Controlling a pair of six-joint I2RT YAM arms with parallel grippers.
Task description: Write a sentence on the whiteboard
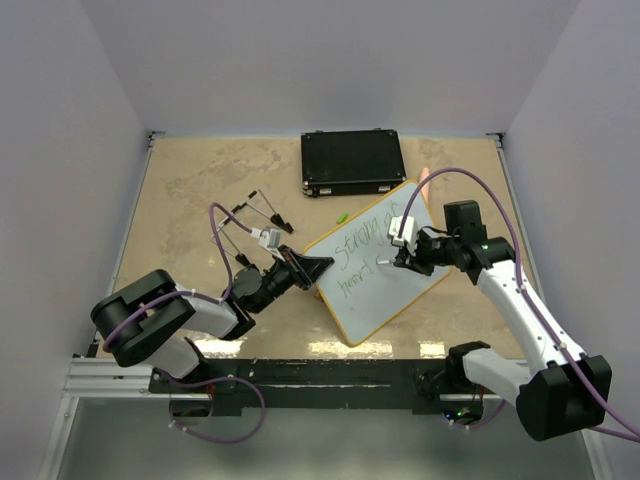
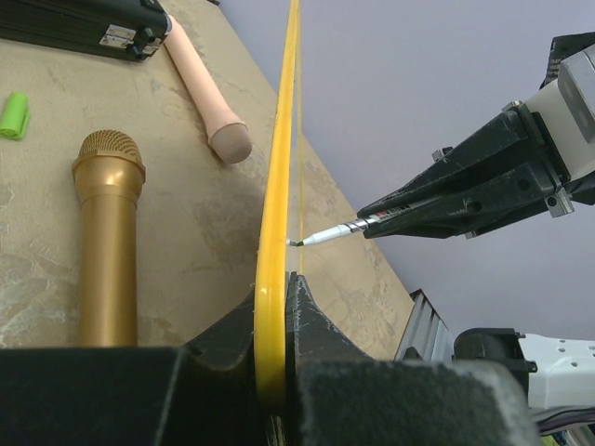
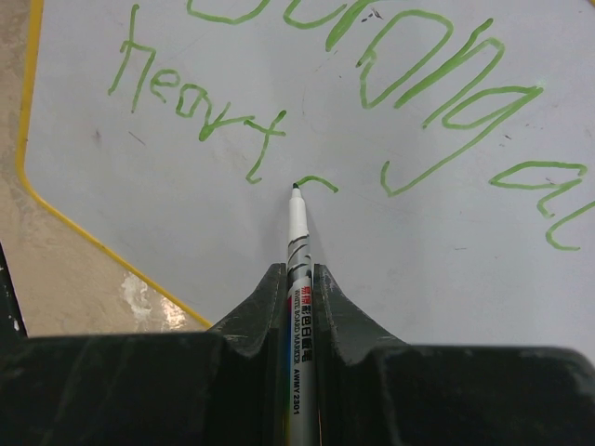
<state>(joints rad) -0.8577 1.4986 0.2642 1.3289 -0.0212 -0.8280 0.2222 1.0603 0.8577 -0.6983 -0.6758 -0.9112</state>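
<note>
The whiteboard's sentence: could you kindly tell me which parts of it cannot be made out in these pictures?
- Right wrist view: the sentence has its top line cut off by the upper edge.
- Top external view: it is too small to read surely, and the right gripper covers part of the board.
- Left wrist view: the whiteboard shows edge-on, so its writing face is hidden.

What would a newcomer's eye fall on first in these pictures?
The whiteboard near the middle of the table, with green lettering in two lines. The right hand holds a marker, its tip on the board, while the left hand clamps the board's yellow rim.
</note>
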